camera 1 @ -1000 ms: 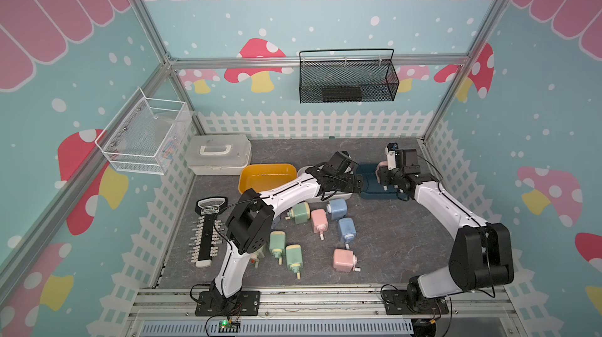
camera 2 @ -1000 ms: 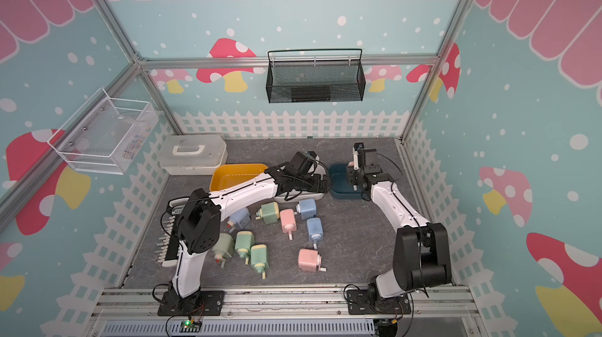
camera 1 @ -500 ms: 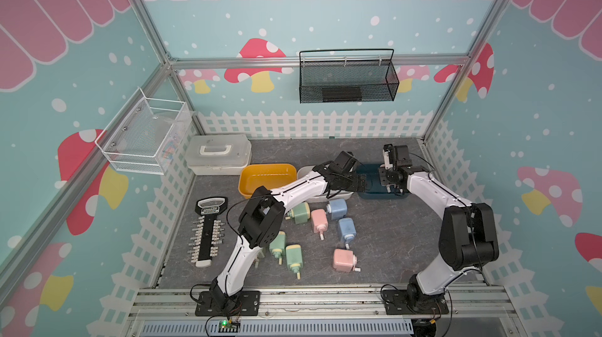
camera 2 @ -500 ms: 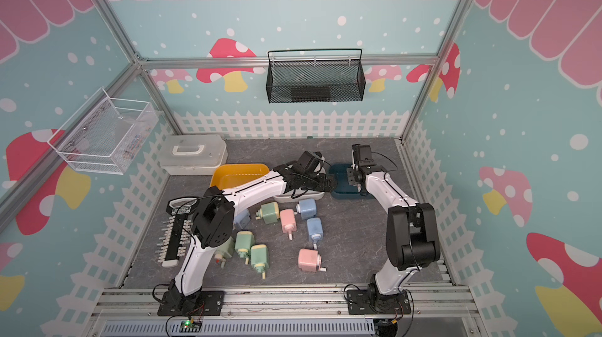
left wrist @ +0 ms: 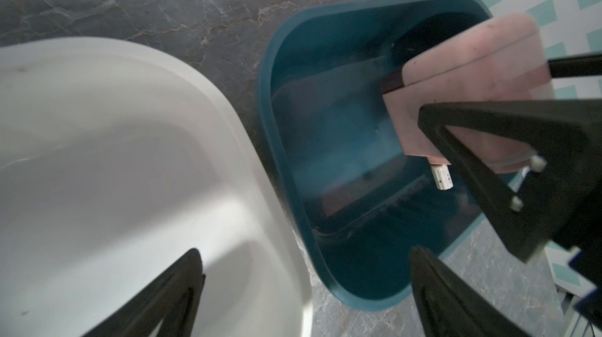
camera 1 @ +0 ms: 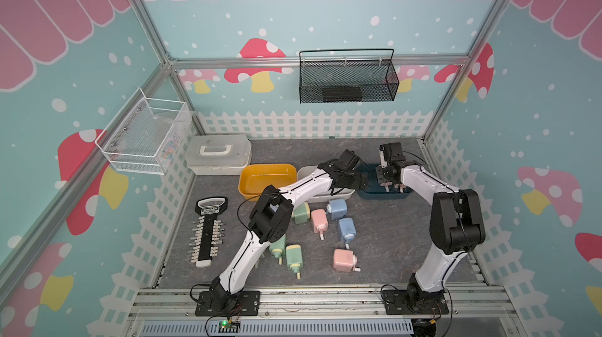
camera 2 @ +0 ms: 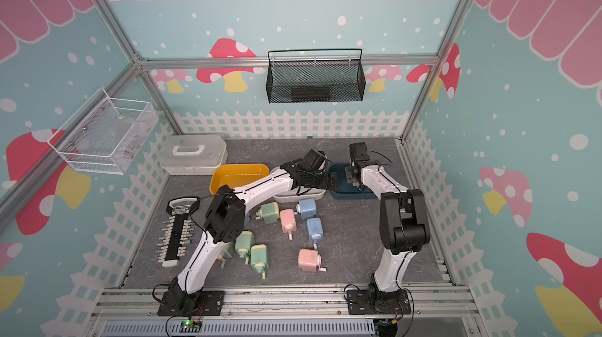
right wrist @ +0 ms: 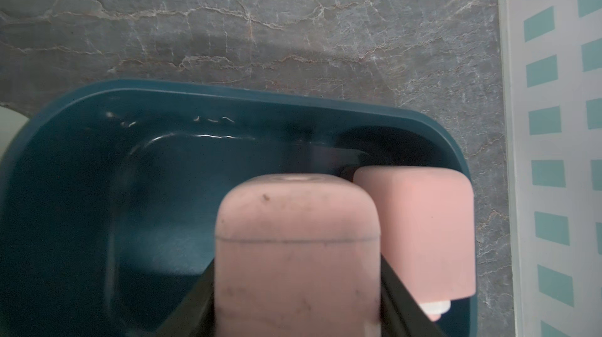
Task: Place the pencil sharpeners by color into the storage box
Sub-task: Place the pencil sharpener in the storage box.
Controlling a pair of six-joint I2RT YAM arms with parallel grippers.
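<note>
Left arm [camera 1: 306, 185] advanced; right fingers [right wrist: 397, 306] hold pink sharpener [right wrist: 296, 254].

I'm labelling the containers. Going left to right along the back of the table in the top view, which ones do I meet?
white lidded case → yellow tub → white tub → dark blue tub
</note>
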